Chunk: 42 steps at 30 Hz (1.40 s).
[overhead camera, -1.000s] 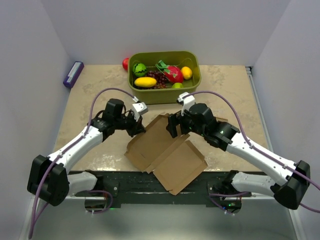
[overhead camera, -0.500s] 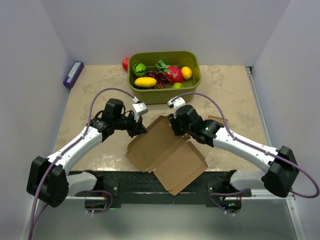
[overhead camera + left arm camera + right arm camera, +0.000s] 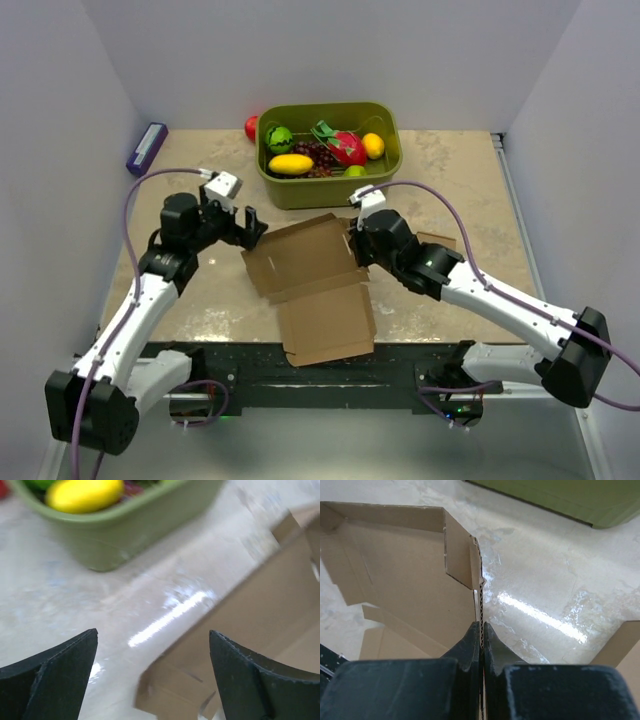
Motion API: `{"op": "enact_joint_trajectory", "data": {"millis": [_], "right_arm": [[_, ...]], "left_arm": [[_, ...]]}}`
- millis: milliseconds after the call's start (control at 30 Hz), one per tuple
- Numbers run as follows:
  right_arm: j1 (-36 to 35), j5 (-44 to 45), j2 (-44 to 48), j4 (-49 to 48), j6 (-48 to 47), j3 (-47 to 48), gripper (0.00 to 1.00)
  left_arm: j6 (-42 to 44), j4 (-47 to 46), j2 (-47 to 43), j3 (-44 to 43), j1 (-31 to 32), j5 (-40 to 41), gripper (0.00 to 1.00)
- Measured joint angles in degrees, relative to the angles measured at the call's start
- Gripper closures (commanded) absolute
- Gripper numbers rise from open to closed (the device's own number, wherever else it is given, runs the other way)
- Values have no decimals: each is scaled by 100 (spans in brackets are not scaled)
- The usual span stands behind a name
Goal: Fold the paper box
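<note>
- Olive plastic fruit tub (image 3: 330, 191) just beyond both hands.
- Right hand (image 3: 352, 240) newly pinching edge of creased brown cardboard box (image 3: 312, 275) between hands.
- Left hand (image 3: 250, 226) now spread, drawn leftward off box.

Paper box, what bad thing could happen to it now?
Only the right end effector pinches the paper box, on one thin edge, so that flap may slip out or crease. The left end effector is open and holds nothing, so the box may slide when pulled. The green bin stands close behind and may get bumped.
</note>
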<state>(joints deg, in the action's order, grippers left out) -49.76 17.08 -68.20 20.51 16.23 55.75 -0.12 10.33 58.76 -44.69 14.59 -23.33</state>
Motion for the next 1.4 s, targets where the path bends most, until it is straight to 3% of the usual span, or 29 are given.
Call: {"op": "enact_joint_trajectory", "data": {"millis": [167, 400, 667, 967, 1400], "right_arm": [[0, 15, 221, -164, 114, -105, 100], [111, 55, 776, -111, 289, -175, 100], [363, 7, 1174, -48, 328, -177, 100], [407, -352, 1158, -44, 337, -170, 100], [407, -1235, 1670, 116, 509, 92, 100]], "left_arm": [[-389, -396, -625, 210, -289, 396, 0], [-791, -350, -595, 424, -293, 422, 0], [-1132, -199, -243, 990, -866, -352, 1], [-1281, -509, 151, 1010, -940, -1054, 2], [-1368, -767, -24, 1021, -1134, -1226, 3]]}}
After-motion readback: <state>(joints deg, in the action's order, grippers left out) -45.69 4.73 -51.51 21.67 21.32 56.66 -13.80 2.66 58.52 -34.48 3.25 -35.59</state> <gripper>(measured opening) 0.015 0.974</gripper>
